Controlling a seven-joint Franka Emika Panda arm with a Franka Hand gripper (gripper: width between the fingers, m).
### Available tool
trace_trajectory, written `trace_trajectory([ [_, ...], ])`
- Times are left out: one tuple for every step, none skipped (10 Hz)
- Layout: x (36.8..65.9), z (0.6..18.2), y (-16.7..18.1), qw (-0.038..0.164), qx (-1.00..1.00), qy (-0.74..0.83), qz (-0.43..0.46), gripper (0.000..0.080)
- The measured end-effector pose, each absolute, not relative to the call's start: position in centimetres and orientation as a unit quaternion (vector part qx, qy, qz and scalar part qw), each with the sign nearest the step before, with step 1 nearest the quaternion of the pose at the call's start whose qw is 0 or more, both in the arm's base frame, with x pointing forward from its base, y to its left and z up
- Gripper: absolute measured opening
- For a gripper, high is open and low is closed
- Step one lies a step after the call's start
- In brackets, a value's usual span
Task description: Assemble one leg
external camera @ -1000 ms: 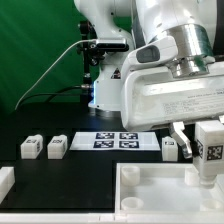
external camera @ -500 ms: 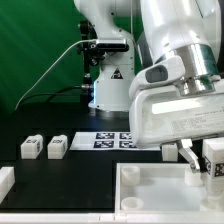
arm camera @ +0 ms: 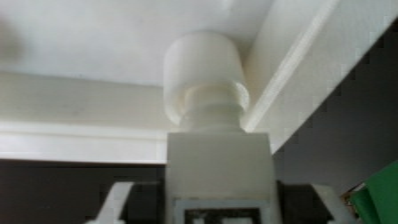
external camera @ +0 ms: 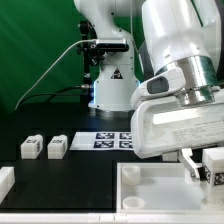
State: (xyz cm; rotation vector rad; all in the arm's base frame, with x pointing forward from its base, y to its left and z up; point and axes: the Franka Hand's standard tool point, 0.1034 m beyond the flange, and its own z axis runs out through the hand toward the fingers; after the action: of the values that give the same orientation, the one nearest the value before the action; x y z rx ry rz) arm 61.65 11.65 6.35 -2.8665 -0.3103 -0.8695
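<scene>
My gripper [external camera: 207,168] is shut on a white leg [external camera: 216,164] with a black-and-white tag and holds it low over the right side of the large white tray-like panel [external camera: 150,190]. In the wrist view the leg [arm camera: 221,150] stands between my fingers [arm camera: 125,198], its rounded end at the round socket in the panel's corner. Two more legs [external camera: 30,147] [external camera: 57,146] lie on the black table at the exterior view's left. My arm hides the table behind the held leg.
The marker board [external camera: 108,140] lies flat behind the panel. A white part [external camera: 5,181] sits at the exterior view's left edge. The robot base [external camera: 108,80] stands at the back against a green curtain.
My gripper has moved down and toward the exterior view's right with the leg, closer to the panel. The leg that showed behind it is now hidden.
</scene>
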Motion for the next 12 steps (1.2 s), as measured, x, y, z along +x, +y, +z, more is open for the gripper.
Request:
trace_trajectory([
  [61.46, 6.16, 11.57, 0.064, -0.950, -0.104, -0.286, 0.0290],
  [61.27, 5.85, 11.55, 0.064, -0.950, -0.103, -0.288, 0.0290],
  [61.37, 5.79, 11.60, 0.063, -0.947, -0.101, -0.299, 0.0290],
  [61.31, 5.51, 11.56, 0.062, -0.946, -0.100, -0.302, 0.0290],
  [61.31, 5.51, 11.56, 0.062, -0.946, -0.100, -0.302, 0.0290],
  [61.31, 5.51, 11.56, 0.062, -0.946, -0.100, -0.302, 0.0290],
  [61.31, 5.51, 11.56, 0.062, -0.946, -0.100, -0.302, 0.0290],
  [61.31, 5.51, 11.56, 0.062, -0.946, -0.100, -0.302, 0.0290],
  [61.31, 5.51, 11.56, 0.062, -0.946, -0.100, -0.302, 0.0476],
  [61.31, 5.51, 11.56, 0.062, -0.946, -0.100, -0.302, 0.0591],
  [61.31, 5.51, 11.56, 0.062, -0.946, -0.100, -0.302, 0.0637],
  [61.31, 5.51, 11.56, 0.062, -0.946, -0.100, -0.302, 0.0637],
])
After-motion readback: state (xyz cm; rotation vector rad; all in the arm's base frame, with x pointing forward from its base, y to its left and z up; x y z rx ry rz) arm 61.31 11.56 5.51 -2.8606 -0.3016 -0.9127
